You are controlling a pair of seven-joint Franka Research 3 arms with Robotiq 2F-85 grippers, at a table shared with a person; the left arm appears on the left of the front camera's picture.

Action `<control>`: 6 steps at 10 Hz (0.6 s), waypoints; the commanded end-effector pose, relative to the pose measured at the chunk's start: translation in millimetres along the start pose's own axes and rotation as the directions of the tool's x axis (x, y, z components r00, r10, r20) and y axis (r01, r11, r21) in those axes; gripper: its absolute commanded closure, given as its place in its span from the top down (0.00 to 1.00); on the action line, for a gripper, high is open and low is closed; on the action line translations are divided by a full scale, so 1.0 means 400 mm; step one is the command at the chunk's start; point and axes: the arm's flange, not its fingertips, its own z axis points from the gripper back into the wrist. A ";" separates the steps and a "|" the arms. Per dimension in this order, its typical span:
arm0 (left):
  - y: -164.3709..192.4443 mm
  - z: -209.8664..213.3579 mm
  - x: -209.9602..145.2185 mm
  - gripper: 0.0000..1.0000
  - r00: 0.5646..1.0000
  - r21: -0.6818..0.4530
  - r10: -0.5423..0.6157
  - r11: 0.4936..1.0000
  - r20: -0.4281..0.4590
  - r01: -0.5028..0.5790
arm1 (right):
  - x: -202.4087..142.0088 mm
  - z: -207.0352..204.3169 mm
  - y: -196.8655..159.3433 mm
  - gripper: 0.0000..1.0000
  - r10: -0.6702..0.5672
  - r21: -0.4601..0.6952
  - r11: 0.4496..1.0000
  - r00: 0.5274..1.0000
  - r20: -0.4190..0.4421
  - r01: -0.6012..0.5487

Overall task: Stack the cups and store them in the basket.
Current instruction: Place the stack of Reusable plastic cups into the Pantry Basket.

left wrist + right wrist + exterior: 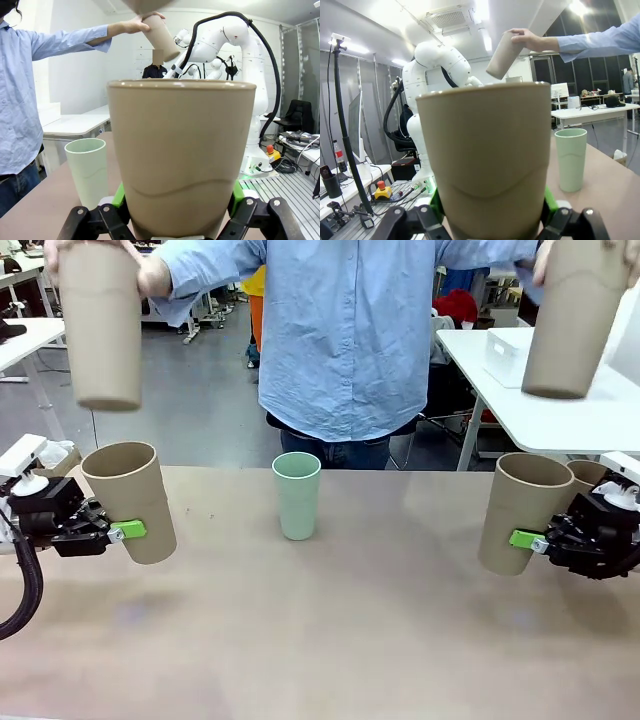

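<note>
As the left claw [135, 528] clamps a tan cup [130, 495] and the right claw [520, 536] clamps a second tan cup [525, 502], a person [345, 340] holds two raised cups [100, 325] [575, 320] above them. The mint cup [297, 495] stands alone mid-surface [320, 640]; stacking looks barely begun, with nothing yet stored.

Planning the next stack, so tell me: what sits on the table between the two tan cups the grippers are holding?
Just the mint green cup, standing upright on the table; the rest is bare, in the front view.
</note>
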 end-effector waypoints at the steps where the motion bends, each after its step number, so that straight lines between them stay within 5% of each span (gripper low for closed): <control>1: -0.003 0.003 0.005 0.86 1.000 0.003 -0.003 1.000 0.004 0.003 | 0.005 -0.005 -0.001 0.86 0.004 0.003 1.000 1.000 -0.003 -0.004; 6: -0.003 0.003 0.005 0.86 1.000 0.003 -0.003 1.000 0.004 0.003 | 0.005 -0.005 -0.001 0.86 0.004 0.003 1.000 1.000 -0.003 -0.004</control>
